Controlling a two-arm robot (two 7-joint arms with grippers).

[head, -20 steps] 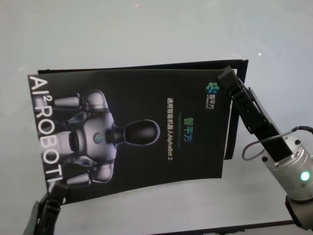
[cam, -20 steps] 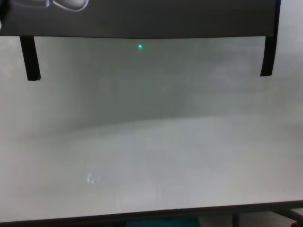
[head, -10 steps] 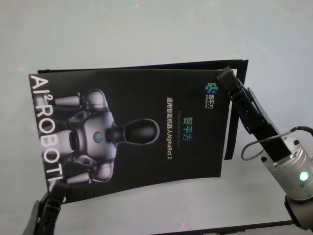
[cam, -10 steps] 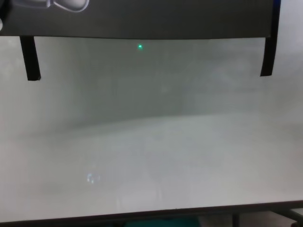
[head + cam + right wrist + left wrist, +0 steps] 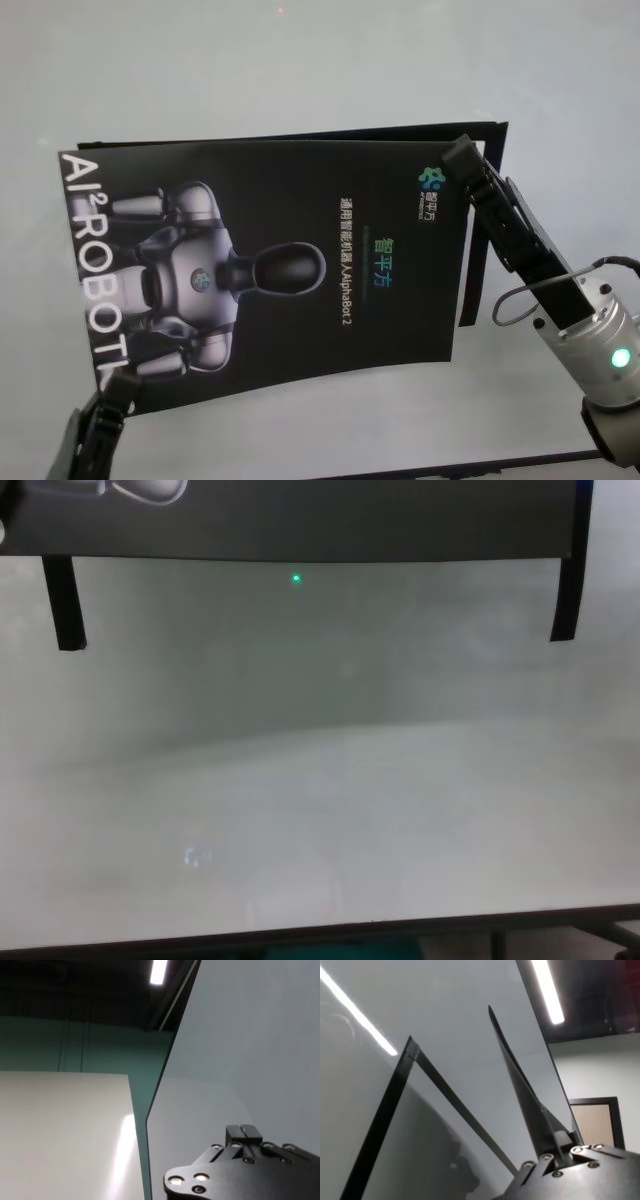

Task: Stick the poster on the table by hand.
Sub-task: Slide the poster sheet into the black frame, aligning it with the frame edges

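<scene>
Pale grey table point(image 5: 300, 70) fills the head view, with the poster point(image 5: 270, 270) held over it by 2 grippers, print facing up. From the lower right, the right gripper point(image 5: 462, 160) reaches up and inward on a straight, slanted arm, its tip at the poster's far right corner; its jaws' state cannot be told. At the near left corner, the left gripper point(image 5: 118, 390) comes up from below, clamped on the sheet's edge in the left wrist view. 2 black tape strips point(image 5: 64, 602) lie on the table, showing past the poster's edge in the chest view.
</scene>
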